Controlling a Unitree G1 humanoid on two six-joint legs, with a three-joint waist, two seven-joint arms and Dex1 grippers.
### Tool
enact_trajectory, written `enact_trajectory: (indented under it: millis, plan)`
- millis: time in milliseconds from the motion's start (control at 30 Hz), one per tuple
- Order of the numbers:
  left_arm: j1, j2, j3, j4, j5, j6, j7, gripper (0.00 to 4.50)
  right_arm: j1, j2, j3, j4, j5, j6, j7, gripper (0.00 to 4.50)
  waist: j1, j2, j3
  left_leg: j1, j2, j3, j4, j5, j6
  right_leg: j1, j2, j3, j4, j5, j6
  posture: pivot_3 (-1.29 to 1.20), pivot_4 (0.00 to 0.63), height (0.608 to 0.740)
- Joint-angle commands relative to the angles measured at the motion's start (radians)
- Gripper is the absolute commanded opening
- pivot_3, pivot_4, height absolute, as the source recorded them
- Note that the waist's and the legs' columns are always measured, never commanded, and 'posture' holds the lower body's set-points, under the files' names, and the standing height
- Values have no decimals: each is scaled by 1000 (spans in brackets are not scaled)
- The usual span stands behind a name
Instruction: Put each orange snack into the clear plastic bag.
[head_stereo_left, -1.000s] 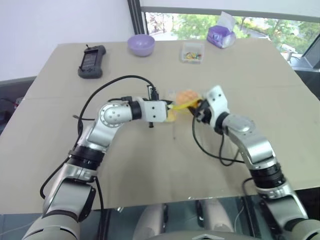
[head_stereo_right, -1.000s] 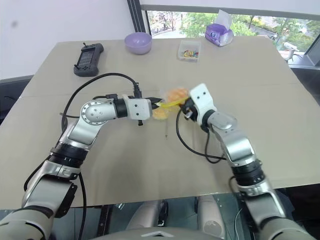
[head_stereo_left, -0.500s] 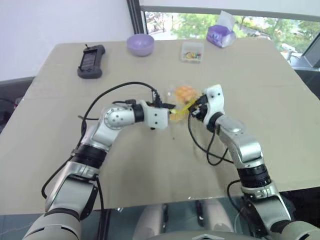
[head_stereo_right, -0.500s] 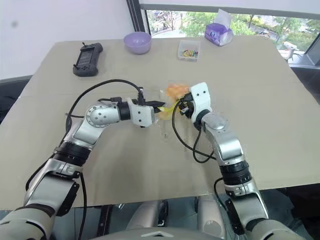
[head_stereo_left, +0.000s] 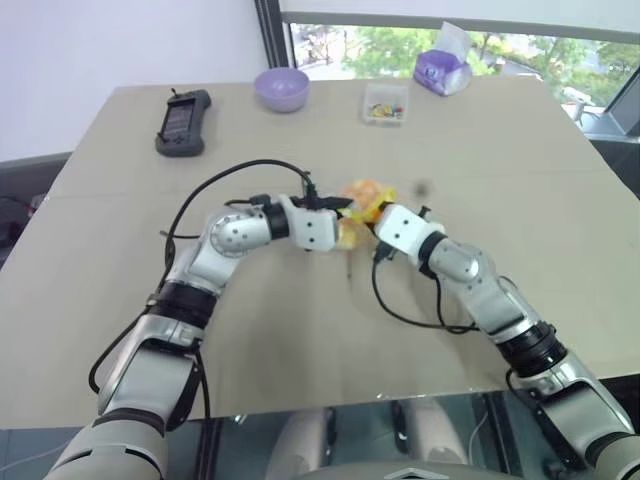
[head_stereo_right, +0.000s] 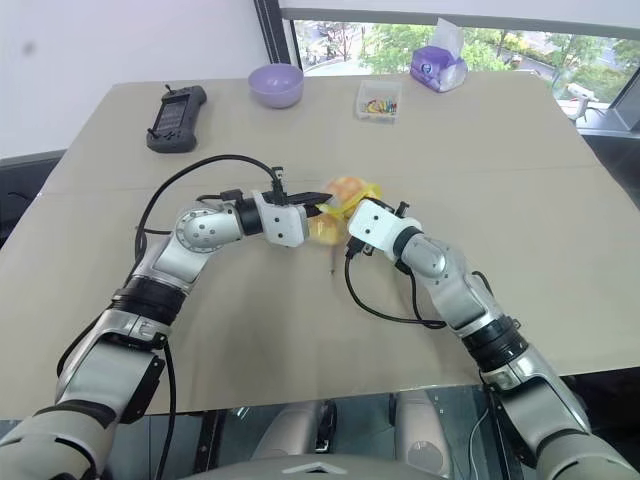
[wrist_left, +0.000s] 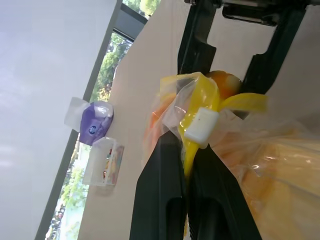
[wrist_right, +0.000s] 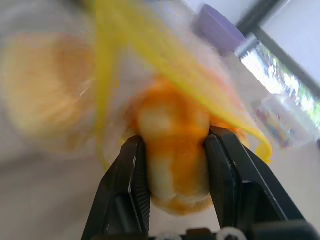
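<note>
The clear plastic bag hangs just above the table's middle, with my left gripper shut on its yellow seal strip. A pale yellow-orange snack sits inside the bag. My right gripper is shut on the larger orange snack, pressed against the bag's mouth and seal strip. How far the snack is inside the bag I cannot tell. In the head views the two grippers meet tip to tip, left gripper and right gripper, with the orange snack just behind them.
Along the table's far side stand a black handheld device, a purple bowl, a small clear box of colourful bits and a purple tissue pack. Black cables loop from both wrists over the table.
My right wrist has rolled over and its forearm has dropped lower, keeping the orange snack at the bag. The left gripper has held the seal strip in place.
</note>
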Motion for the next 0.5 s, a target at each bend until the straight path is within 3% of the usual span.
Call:
enact_trajectory:
  millis: [33, 67, 200, 267, 500]
  plan:
    - [13, -2, 8, -57, -48, -25, -10, 0, -2, 32, -80, -46, 85, 91, 16, 1683, 1, 0, 0, 0, 0, 0, 0, 0, 0, 0, 0, 0, 0, 0, 0, 0, 150, 740]
    - [26, -4, 9, -69, -61, -14, -18, 0, 0, 28, -80, -50, 79, 98, 23, 1683, 1, 0, 0, 0, 0, 0, 0, 0, 0, 0, 0, 0, 0, 0, 0, 0, 150, 740]
    - [57, -23, 41, -103, -140, 120, -42, 0, 7, 16, -85, -78, 51, 106, -3, 3545, 2, 0, 0, 0, -1, 0, 0, 0, 0, 0, -1, 0, 0, 0, 0, 0, 150, 740]
    - [56, -28, 66, -99, -196, 219, -68, 0, 15, -2, -93, -125, 55, 124, 13, 4147, 1, 0, 0, 0, 0, 0, 0, 0, 0, 0, 0, 0, 0, 0, 0, 0, 150, 740]
    - [13, -38, 133, -41, -295, 425, -119, 0, 54, -108, -170, -376, 178, 247, 150, 4147, 1, 0, 0, 0, 0, 0, 1, -1, 1, 0, 0, 0, 0, 0, 0, 0, 150, 740]
